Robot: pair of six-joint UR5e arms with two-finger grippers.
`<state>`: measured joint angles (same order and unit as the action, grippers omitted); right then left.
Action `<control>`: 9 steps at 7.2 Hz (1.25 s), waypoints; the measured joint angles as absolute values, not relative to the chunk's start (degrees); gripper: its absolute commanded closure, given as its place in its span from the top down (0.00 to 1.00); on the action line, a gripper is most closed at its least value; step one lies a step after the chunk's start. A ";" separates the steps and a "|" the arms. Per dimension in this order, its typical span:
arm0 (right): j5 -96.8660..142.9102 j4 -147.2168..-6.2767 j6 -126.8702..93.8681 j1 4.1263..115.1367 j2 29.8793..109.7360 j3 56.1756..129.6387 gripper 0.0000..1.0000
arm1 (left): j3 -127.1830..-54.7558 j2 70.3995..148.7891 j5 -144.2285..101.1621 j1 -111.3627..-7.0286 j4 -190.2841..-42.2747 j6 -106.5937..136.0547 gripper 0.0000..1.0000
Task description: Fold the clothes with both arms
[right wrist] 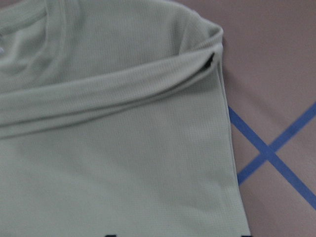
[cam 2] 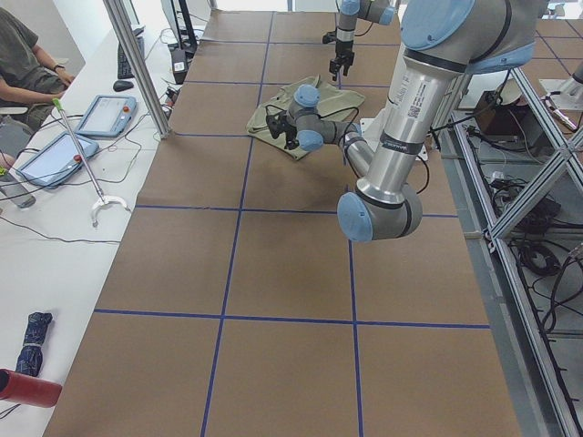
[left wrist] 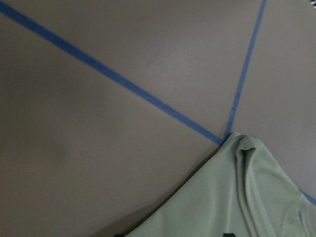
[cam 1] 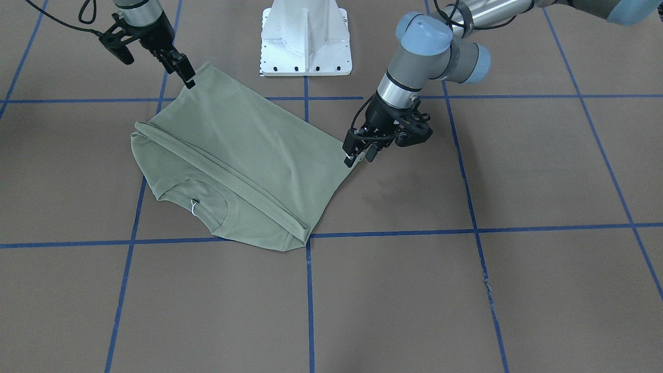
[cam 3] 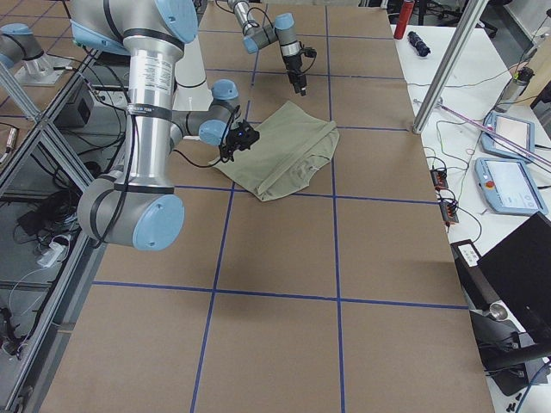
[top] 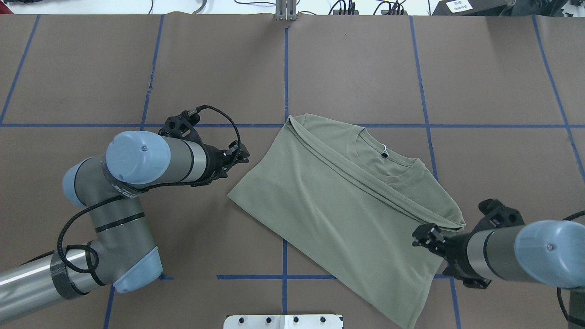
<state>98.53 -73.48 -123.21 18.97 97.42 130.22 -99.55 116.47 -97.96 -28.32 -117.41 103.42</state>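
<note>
- Brown table (cam 1: 414,300) with blue tape lines (cam 1: 309,290) lies closest to you in the front view.
- Just past it you see the green shirt (cam 1: 248,145). It lies flat near the middle, slanted across a tape crossing. I think it sits there so both arms can reach it.
- Its collar (cam 1: 228,207) and little white tag (cam 1: 193,207) face up on the side far from the robot. A long fold runs across just below the collar, so some of the folding looks done.
- Your left gripper (cam 1: 359,155) is right at the shirt's corner on the robot's left side. In its wrist view the fingertips sit apart and the cloth shows only at the lower right. It has let go and holds nothing.
- Your right gripper (cam 1: 185,75) is by the other side edge, near the robot's white base (cam 1: 305,41). Its fingertips are apart too, with no cloth pinched.
- I cannot tell if either gripper touches the cloth or hangs a bit above it.
- One gripper on each side makes sense. Lifting both sides together keeps the cloth even.
- For the next fold, I think each gripper must pinch its own edge. The knit is thin and floppy, so it could slip, or a gripper could catch only the top layer.
</note>
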 measured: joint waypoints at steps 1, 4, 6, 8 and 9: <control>98.46 -73.50 -120.46 22.88 95.27 127.99 1.00 | -100.12 116.48 -97.37 -27.14 -112.93 103.50 0.66; 98.47 -73.56 -116.63 27.06 90.13 122.76 1.00 | -100.29 116.65 -96.11 -24.32 -109.23 103.53 0.61; 98.54 -73.51 -116.37 27.43 89.67 122.32 1.00 | -99.77 116.97 -95.93 -23.21 -109.09 103.52 0.56; 98.18 -73.48 -116.29 27.42 89.62 121.80 1.00 | -99.39 117.05 -95.87 -22.79 -109.07 103.40 0.28; 98.07 -73.48 -116.26 27.34 89.61 121.56 1.00 | -99.35 117.09 -95.53 -22.78 -109.07 103.35 0.00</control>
